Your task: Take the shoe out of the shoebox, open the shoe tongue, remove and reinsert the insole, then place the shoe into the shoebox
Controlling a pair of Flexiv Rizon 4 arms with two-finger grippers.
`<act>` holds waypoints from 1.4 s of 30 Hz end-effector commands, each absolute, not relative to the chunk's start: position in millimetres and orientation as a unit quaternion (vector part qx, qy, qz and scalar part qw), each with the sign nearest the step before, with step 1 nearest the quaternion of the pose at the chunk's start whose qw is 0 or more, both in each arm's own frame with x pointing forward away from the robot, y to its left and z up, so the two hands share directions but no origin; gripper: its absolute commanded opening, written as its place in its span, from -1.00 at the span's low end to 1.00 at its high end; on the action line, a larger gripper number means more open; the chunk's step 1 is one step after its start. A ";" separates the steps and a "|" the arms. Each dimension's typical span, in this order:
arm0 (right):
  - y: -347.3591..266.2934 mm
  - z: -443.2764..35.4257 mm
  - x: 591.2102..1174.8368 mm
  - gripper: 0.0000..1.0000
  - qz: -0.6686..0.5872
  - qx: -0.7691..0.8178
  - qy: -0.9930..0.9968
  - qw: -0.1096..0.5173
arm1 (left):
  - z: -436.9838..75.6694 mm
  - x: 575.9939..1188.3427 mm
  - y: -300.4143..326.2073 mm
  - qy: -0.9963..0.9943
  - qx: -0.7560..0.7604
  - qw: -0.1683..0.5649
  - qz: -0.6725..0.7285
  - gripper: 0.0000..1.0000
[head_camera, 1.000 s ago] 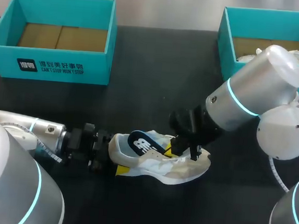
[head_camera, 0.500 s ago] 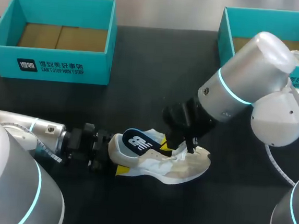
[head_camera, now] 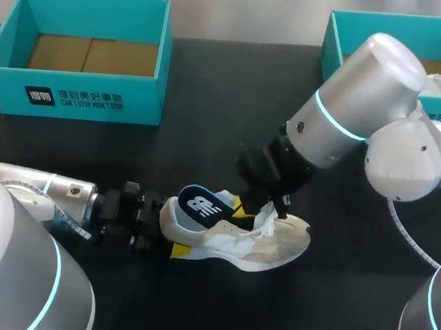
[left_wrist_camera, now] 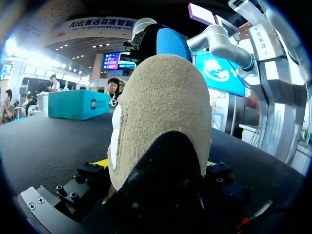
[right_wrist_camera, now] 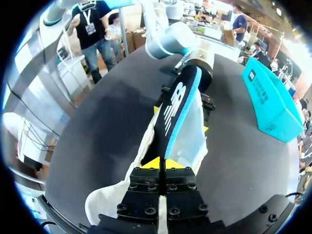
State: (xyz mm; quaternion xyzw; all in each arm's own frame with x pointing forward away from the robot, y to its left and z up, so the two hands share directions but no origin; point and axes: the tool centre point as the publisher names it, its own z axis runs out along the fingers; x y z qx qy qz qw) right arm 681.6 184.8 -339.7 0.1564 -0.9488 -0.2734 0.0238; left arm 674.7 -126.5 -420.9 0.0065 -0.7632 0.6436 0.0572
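Black table point(head_camera: 212, 87) | suede-heeled shoe point(head_camera: 275, 251) | right claw point(right_wrist_camera: 165, 163) pinches curved blue insole point(right_wrist_camera: 175, 107)

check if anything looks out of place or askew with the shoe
Only the insole stands out: it juts up at a slant from the opening of the shoe, one end pinched by the fingers of the right gripper. The left gripper holds the heel end on the table. Nothing looks spilled or damaged.

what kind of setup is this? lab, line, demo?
Probably a tabletop rig for a shoe-handling test or demo: black table, teal left shoebox and right shoebox, and a shoe held at the heel by the left gripper while the right gripper pinches its insole.
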 end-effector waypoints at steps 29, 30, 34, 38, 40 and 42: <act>236.0 -323.5 698.9 -1.00 -0.233 0.273 -0.931 0.065 | -425.1 675.7 -127.8 -0.763 0.007 0.056 0.644 -1.00; 237.7 -323.6 699.2 -1.00 -0.230 0.274 -0.931 0.069 | -425.1 675.7 -127.8 -0.763 0.007 0.056 0.644 -1.00; 244.6 -325.5 701.2 -1.00 -0.207 0.268 -0.936 0.097 | -425.1 675.7 -127.8 -0.763 0.007 0.056 0.644 -1.00; 251.1 -326.9 703.7 -1.00 -0.181 0.262 -0.941 0.116 | -425.1 675.7 -127.8 -0.763 0.007 0.056 0.644 -1.00; 253.3 -328.1 704.5 -1.00 -0.177 0.258 -0.942 0.124 | -425.1 675.7 -127.8 -0.763 0.007 0.056 0.644 -1.00; 254.7 -328.6 704.5 -1.00 -0.173 0.255 -0.943 0.127 | -425.1 675.7 -127.8 -0.763 0.007 0.056 0.644 -1.00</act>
